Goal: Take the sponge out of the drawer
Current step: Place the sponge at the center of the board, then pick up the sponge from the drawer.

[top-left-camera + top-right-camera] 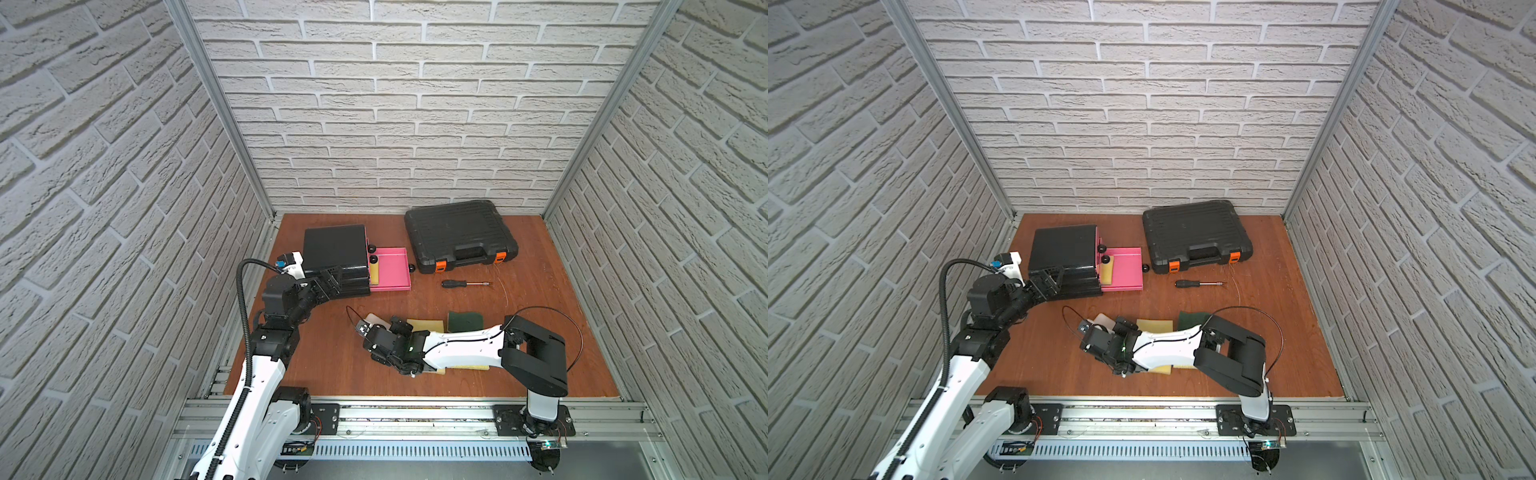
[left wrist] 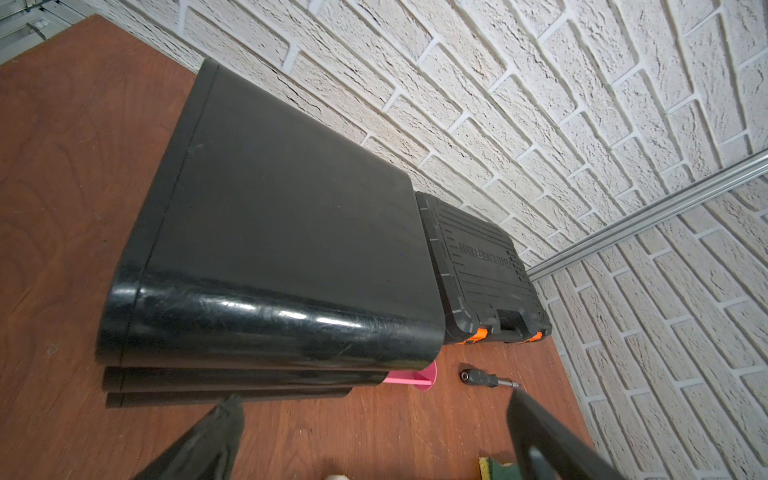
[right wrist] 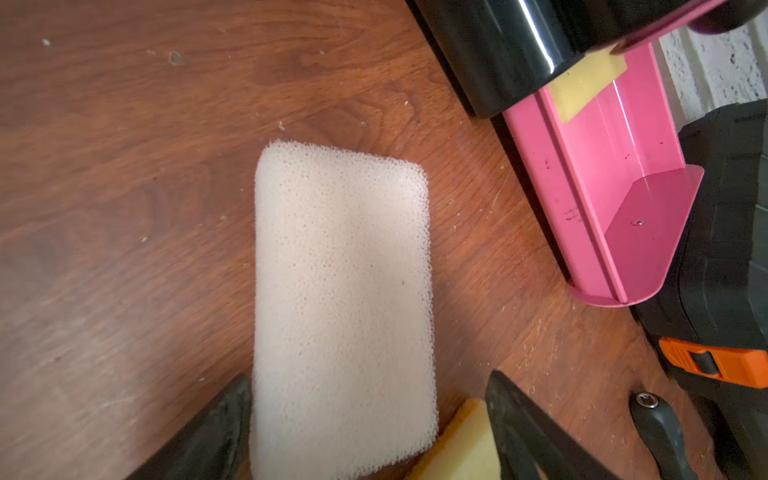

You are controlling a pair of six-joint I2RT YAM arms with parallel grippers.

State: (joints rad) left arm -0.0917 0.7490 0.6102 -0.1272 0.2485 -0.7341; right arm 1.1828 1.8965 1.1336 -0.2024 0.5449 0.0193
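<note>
Clearly the sponge [image 1: 374, 274] lies in the pink drawer [image 1: 395, 268], pushed to the back, so part of it sits under the front of the black cabinet [image 1: 334, 249]. A knob [image 1: 373, 259] of a drawer above hangs right over it. That is the main hazard: a finger coming down there could strike the knob or the cabinet edge, shove the drawer inward and hide the sponge.

The right end effector [image 3: 370, 380] has its fingers apart, straddling the near end of a white sponge [image 3: 340, 291] on the worktop [image 1: 332, 357]. Lifting carelessly could drag that one along. The left end effector [image 2: 374, 405] is also spread wide and empty, raised beside the cabinet. Whether it touches the cabinet cannot be told.

A loose yellow sponge [image 1: 426, 325] and a green pad [image 1: 465, 321] lie by the right arm and could be mistaken for the target. A screwdriver [image 1: 465, 284] and a closed case [image 1: 457, 232] sit beyond the drawer, narrowing any approach from that side.
</note>
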